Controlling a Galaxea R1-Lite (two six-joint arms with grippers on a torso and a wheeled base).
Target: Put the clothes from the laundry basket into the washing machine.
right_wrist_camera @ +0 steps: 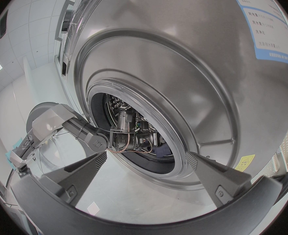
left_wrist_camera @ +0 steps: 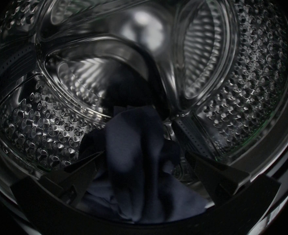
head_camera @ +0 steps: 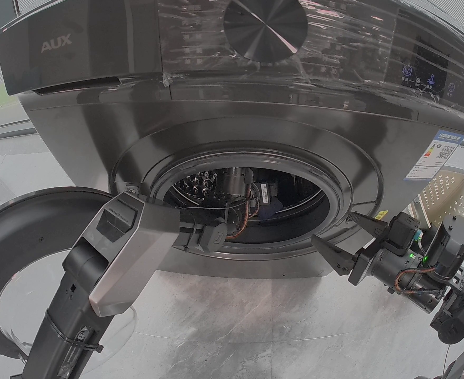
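The dark grey washing machine [head_camera: 242, 127] stands in front of me with its round door [head_camera: 27, 238] swung open to the left. My left arm [head_camera: 132, 238] passes through the opening into the steel drum [left_wrist_camera: 248, 75]. There my left gripper [left_wrist_camera: 142, 154] is open, its fingers spread wide. A dark blue garment [left_wrist_camera: 134, 141] lies crumpled on the drum floor between and beyond the fingertips, held by neither. My right gripper [head_camera: 331, 226] hangs open and empty outside the machine, low to the right of the opening.
A white perforated laundry basket [head_camera: 447, 190] stands at the right of the machine, behind my right arm. Pale tiled floor [head_camera: 242, 322] lies in front of the machine. The open door takes up the space at the lower left.
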